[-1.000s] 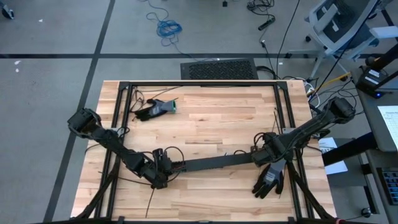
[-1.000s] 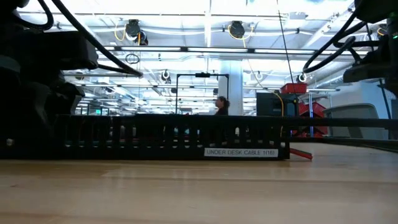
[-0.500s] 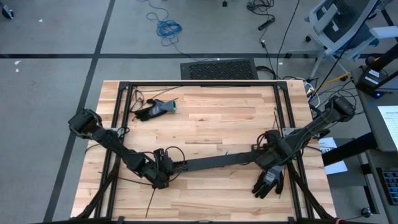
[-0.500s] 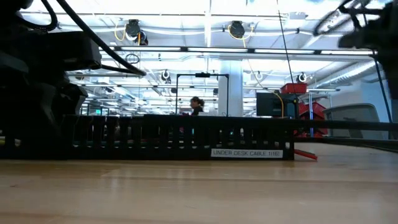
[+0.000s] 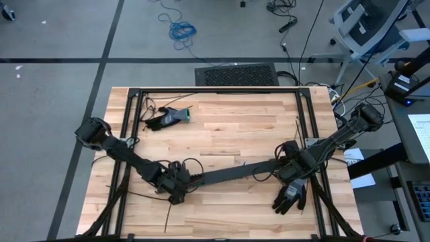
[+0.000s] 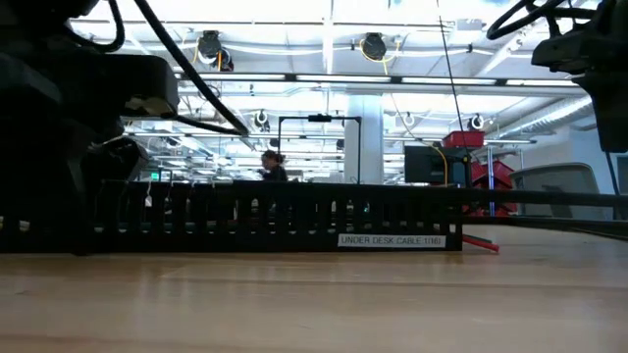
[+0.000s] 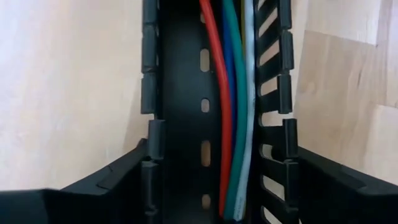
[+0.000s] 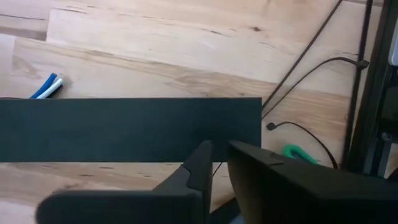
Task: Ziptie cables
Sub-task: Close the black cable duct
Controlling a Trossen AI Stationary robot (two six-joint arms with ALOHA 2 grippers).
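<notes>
A long black slotted cable tray [image 5: 235, 173] lies across the table's near half, and shows broadside in the low view [image 6: 275, 216]. The cables [image 7: 230, 124], red, green, blue and white, run along inside it; blue and white ends [image 8: 46, 87] show beyond its wall. My left gripper [image 5: 179, 185] is at the tray's left end, open around it. My right gripper [image 5: 290, 168] is at the tray's right end [image 8: 249, 124], its fingers [image 8: 200, 155] almost together. What lies between them does not show. My left gripper straddles the tray at its left end, one finger [image 7: 106, 183] against the outside of each slotted wall [image 7: 149, 149]. The fingers lie along the tray, which rests on the table. My right gripper: I cannot tell whether it touches the tray or anything else.
A black glove [image 5: 168, 117] lies at the far left and another [image 5: 290, 196] near my right gripper. Thin black strips lie at the near edge [image 5: 164, 216] and the right [image 5: 297, 128]. A black frame [image 5: 215, 90] rims the table. A person walks in the room behind [image 6: 272, 165].
My left gripper has gone a little toward the table's right edge, and the tray has slid the same way along the table. My right gripper has drawn back slightly toward the right and near edge.
</notes>
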